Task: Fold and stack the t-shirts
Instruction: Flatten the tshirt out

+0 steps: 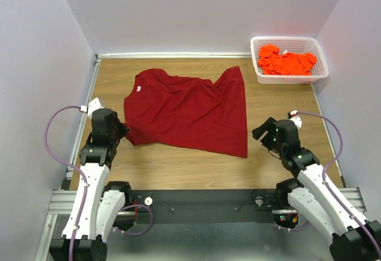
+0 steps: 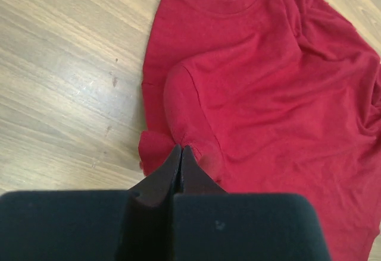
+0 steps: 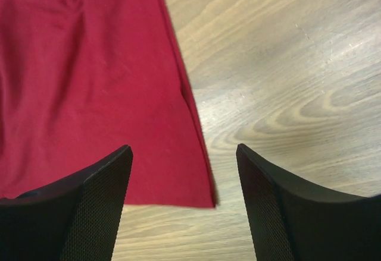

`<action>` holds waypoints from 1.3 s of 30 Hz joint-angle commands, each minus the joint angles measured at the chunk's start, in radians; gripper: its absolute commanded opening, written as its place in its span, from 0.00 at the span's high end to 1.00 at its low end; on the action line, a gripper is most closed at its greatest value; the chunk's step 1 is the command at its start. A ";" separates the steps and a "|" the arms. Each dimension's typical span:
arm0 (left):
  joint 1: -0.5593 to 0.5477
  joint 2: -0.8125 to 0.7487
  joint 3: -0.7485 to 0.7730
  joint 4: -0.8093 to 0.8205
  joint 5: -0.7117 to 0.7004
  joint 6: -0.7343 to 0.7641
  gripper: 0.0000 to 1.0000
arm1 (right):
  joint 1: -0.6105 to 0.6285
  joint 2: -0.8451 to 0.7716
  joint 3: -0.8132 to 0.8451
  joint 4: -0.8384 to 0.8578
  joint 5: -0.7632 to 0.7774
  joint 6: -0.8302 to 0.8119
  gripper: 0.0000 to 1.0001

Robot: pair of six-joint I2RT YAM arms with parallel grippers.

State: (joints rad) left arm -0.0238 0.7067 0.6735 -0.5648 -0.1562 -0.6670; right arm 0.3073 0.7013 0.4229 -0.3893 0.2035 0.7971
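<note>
Layout: red shirt point(image 1: 187, 109) lies spread but wrinkled mid-bench, collar toward the far left corner, hem toward the near right. The orange shirts point(image 1: 286, 63) sit heaped in the basket point(image 1: 292, 79) at the far right corner, well apart from it. The left gripper point(image 2: 180, 151) has its fingers pressed together, pinching a bunch of cloth at the sleeve point(image 2: 184, 106) on the shirt's near left edge. The right gripper point(image 3: 183, 154) has its fingers wide apart and holds nothing; it is poised over the hem corner point(image 3: 199, 192), with bare bench point(image 1: 178, 169) beside it. Judged step: take a second hold so the shirt can be drawn flat before folding. To do it well, lower the right gripper with the hem corner between the fingers, catch both layers, and close fully. Then draw the two holds apart gently, since the left pinch looks small and may slip. Flatten the ruffled far right part before any fold.
</note>
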 commanded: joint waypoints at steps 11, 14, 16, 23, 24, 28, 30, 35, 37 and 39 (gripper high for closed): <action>-0.031 -0.032 0.026 -0.003 -0.017 0.003 1.00 | 0.035 0.516 0.229 0.007 -0.199 -0.139 0.35; -0.034 -0.029 0.029 -0.003 -0.020 0.004 1.00 | 0.088 0.624 0.327 0.007 -0.175 -0.176 0.39; -0.036 -0.026 0.035 -0.007 -0.022 0.006 1.00 | 0.131 0.699 0.397 0.009 -0.142 -0.191 0.41; -0.038 -0.023 0.081 -0.081 -0.097 -0.011 0.94 | 0.158 0.829 0.496 0.013 -0.084 -0.197 0.42; -0.038 -0.026 0.098 -0.099 -0.112 -0.019 0.92 | 0.158 0.833 0.504 0.013 -0.082 -0.203 0.42; -0.038 -0.105 0.123 -0.201 -0.135 -0.051 0.73 | 0.158 0.843 0.513 0.012 -0.067 -0.222 0.41; -0.038 -0.157 0.133 -0.227 -0.134 -0.077 0.54 | 0.158 0.854 0.519 0.012 -0.064 -0.233 0.40; -0.038 -0.248 0.172 -0.256 -0.131 -0.065 0.25 | 0.159 0.888 0.547 0.012 -0.049 -0.243 0.39; -0.038 -0.213 0.166 -0.198 -0.090 -0.016 0.22 | 0.158 0.908 0.568 0.012 -0.041 -0.262 0.39; -0.038 -0.162 0.144 -0.146 -0.039 0.006 0.22 | 0.159 0.920 0.583 0.013 -0.032 -0.282 0.39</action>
State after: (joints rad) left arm -0.0547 0.4648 0.8413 -0.7616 -0.2535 -0.7113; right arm 0.4591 1.5879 0.9577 -0.3698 0.1234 0.5598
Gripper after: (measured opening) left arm 0.778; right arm 0.605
